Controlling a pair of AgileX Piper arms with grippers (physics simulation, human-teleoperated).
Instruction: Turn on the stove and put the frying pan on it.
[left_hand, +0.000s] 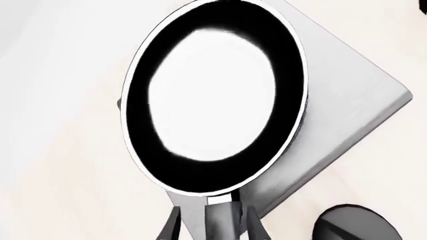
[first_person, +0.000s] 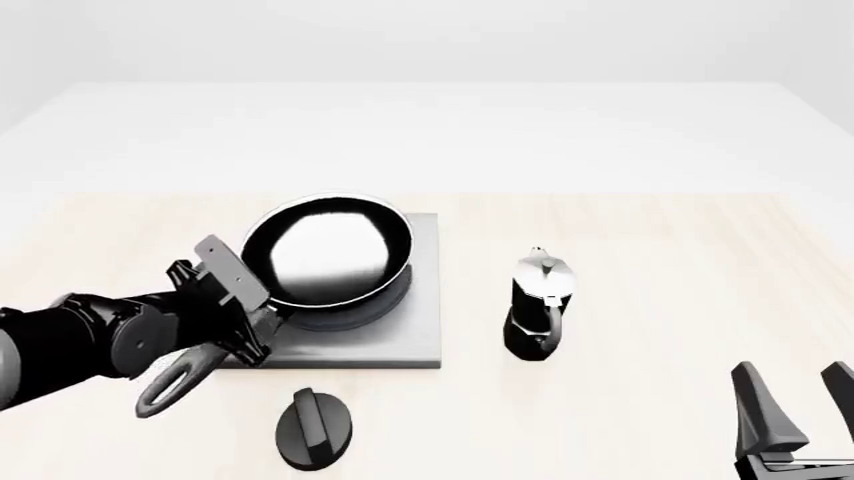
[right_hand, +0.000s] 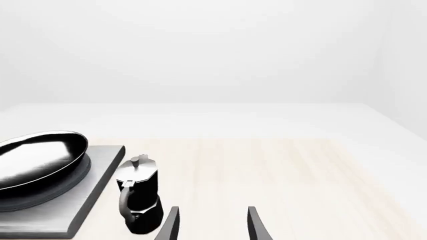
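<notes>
The frying pan (first_person: 334, 255) is glossy black with a pale rim and lies tilted over the left part of the grey stove plate (first_person: 407, 340). I cannot tell whether it rests on the plate. The pan hides the stove's rings. My left gripper (first_person: 247, 315) is shut on the pan's handle (first_person: 174, 385) near the bowl. In the left wrist view the pan (left_hand: 213, 95) covers most of the stove (left_hand: 347, 115), and my gripper (left_hand: 215, 227) clasps the handle. My right gripper (first_person: 794, 415) is open and empty at the front right. The right wrist view shows the pan (right_hand: 37, 165) and the stove (right_hand: 87, 205).
A black oval knob (first_person: 316, 428) lies in front of the stove, and it also shows in the left wrist view (left_hand: 357, 225). A black-and-silver moka pot (first_person: 538, 305) stands right of the stove, ahead and to the left of my right gripper (right_hand: 212, 227) in the right wrist view (right_hand: 140, 195).
</notes>
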